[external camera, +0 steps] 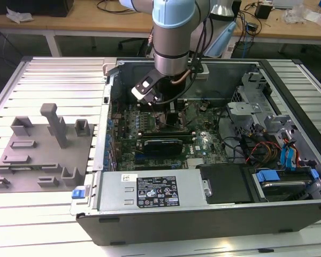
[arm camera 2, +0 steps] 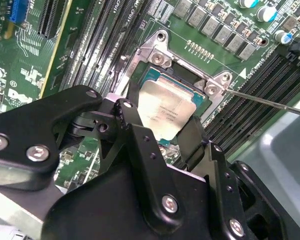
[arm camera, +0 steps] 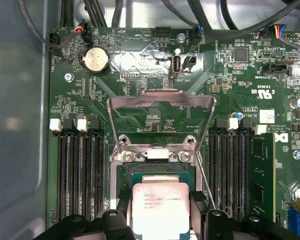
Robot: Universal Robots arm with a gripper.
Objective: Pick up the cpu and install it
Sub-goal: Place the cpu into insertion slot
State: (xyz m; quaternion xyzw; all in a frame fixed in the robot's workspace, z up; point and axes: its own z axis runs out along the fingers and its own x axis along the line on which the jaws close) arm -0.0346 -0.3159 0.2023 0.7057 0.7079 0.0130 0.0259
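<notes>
The tool pinches the cpu by 2 opposite edges, just over the open socket near the middle of the green board. The cpu looks thin, light and stiff. It probably breaks easily, so holding it by the edges seems best.

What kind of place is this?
Probably a robot lab or workshop: a robot arm reaches into an open computer case, and wooden workbenches with cables stand behind.
</notes>
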